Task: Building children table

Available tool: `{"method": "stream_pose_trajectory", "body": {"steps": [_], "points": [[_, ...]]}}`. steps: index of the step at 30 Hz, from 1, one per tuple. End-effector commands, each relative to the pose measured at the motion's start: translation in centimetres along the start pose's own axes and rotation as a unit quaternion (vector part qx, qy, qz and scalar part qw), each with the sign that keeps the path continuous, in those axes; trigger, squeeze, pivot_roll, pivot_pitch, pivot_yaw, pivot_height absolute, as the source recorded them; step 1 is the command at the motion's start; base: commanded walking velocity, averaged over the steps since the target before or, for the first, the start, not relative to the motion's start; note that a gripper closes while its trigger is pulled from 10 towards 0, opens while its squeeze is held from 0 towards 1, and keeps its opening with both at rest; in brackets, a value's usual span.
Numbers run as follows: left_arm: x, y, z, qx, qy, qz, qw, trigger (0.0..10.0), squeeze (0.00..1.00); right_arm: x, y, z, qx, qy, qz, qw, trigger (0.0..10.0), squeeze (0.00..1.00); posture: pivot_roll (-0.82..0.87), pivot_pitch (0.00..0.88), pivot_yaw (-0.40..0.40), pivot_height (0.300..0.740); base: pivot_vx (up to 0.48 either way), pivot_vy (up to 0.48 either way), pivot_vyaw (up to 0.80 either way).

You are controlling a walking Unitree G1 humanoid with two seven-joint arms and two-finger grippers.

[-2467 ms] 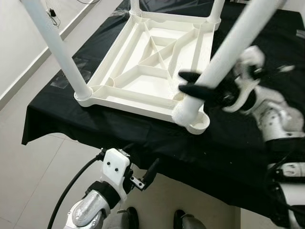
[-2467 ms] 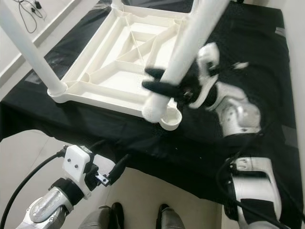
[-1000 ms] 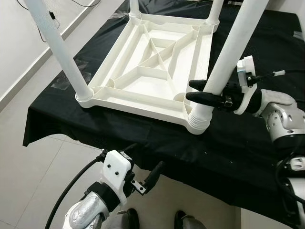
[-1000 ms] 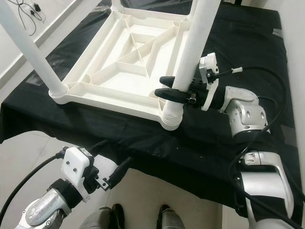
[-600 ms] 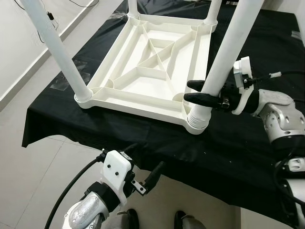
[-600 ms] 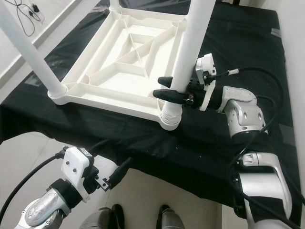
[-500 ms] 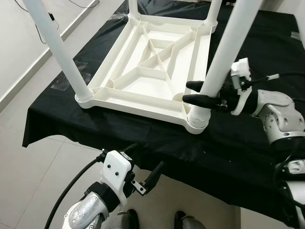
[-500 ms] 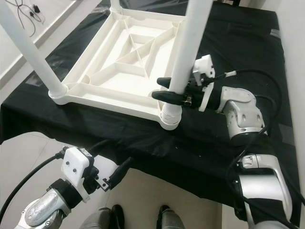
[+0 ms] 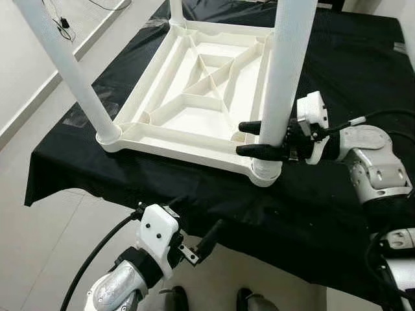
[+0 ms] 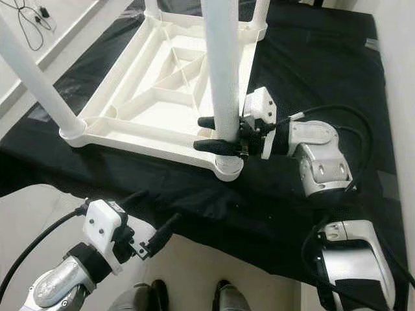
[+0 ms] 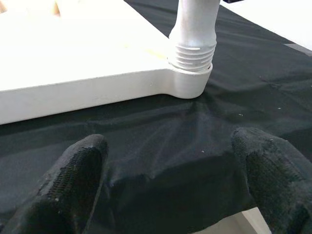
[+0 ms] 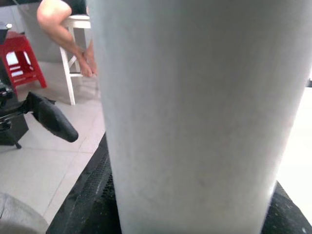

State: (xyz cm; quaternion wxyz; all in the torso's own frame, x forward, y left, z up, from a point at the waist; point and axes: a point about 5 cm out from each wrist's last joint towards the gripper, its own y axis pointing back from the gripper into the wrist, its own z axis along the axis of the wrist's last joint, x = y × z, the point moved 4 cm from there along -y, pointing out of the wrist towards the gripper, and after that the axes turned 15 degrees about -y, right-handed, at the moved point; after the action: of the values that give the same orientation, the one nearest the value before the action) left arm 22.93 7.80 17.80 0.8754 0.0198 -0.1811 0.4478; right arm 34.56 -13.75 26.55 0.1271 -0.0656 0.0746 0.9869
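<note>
At centre frame the right gripper (image 9: pixel 261 138) has its jaws clamped round the upright table leg (image 9: pixel 283 78) just above its corner socket in the upturned tabletop (image 9: pixel 188 107), while the left gripper (image 9: pixel 201 241), jaws open, hangs low and farther off.

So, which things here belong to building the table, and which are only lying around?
Part of the job:
- tabletop, upside down on the black cloth
- near leg, standing in the corner socket
- right gripper, shut on the near leg
- other leg, already in its corner

Not part of it:
- cable on the floor
- left gripper, open just above the table edge
</note>
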Motion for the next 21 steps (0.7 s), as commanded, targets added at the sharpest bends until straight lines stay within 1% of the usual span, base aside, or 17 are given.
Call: {"method": "stream_pose_trajectory", "body": {"steps": [1,4,9,10,12,13,14,16,17,18,19,21], "points": [[-0.3,0.3,-0.1,0.003,-0.001,-0.009,1.0,10.0,0.0,1.0,-0.3,-4.7,0.07,-0.068,0.019,0.995,10.0,0.0,0.07,0.315,0.022,0.74,0.0,0.0,0.0],[-0.3,0.3,-0.1,0.003,-0.001,-0.009,1.0,10.0,0.0,1.0,-0.3,-4.7,0.075,-0.07,0.022,0.994,10.0,0.0,0.07,0.315,0.022,0.74,0.0,0.0,0.0],[-0.3,0.3,-0.2,0.004,-0.001,-0.008,1.0,10.0,0.0,0.5,-0.7,-4.0,0.056,-0.084,0.009,0.995,10.0,0.0,0.07,0.315,0.019,0.74,0.0,0.0,0.0],[-0.3,0.3,-0.2,0.004,-0.001,-0.007,1.0,10.0,0.0,0.0,-0.7,-3.7,0.045,-0.092,-0.01,0.995,10.0,0.0,0.07,0.316,0.02,0.74,0.0,0.0,0.0],[-0.3,0.3,-0.2,0.004,-0.001,-0.007,1.0,10.0,0.0,-0.3,-0.6,-3.6,0.04,-0.098,-0.026,0.994,10.0,0.0,0.07,0.316,0.018,0.74,0.0,0.0,0.0],[-0.3,0.3,-0.2,0.004,-0.001,-0.007,1.0,10.0,0.0,-0.9,-0.5,-3.7,0.037,-0.107,-0.051,0.992,10.0,0.0,0.06,0.317,0.017,0.74,0.0,0.0,0.0],[-0.3,0.3,-0.2,0.004,-0.001,-0.007,1.0,10.0,0.0,-0.9,-0.5,-3.7,0.037,-0.107,-0.051,0.992,10.0,0.0,0.06,0.317,0.017,0.74,0.0,0.0,0.0],[-0.3,0.3,-0.2,0.004,0.0,-0.007,1.0,10.0,0.0,-1.6,-0.1,-4.1,0.034,-0.125,-0.093,0.987,10.0,0.0,0.06,0.314,0.014,0.74,0.0,0.0,0.0],[-0.3,0.3,-0.2,0.004,0.0,-0.007,1.0,10.0,0.0,-1.9,0.2,-4.6,0.037,-0.136,-0.125,0.982,10.0,0.0,0.06,0.312,0.01,0.74,0.0,0.0,0.0],[-0.3,0.3,-0.2,0.004,0.0,-0.007,1.0,10.0,0.0,-1.9,0.2,-4.6,0.037,-0.136,-0.125,0.982,10.0,0.0,0.06,0.312,0.01,0.74,0.0,0.0,0.0],[-0.3,0.4,-0.3,0.005,0.0,-0.007,1.0,10.0,0.0,-1.9,0.5,-5.1,0.04,-0.146,-0.148,0.977,10.0,0.0,0.05,0.311,0.009,0.74,0.0,0.0,0.0],[-0.3,0.4,-0.3,0.005,0.0,-0.007,1.0,10.0,0.0,-1.9,0.5,-5.1,0.04,-0.146,-0.148,0.977,10.0,0.0,0.05,0.311,0.009,0.74,0.0,0.0,0.0]]}}
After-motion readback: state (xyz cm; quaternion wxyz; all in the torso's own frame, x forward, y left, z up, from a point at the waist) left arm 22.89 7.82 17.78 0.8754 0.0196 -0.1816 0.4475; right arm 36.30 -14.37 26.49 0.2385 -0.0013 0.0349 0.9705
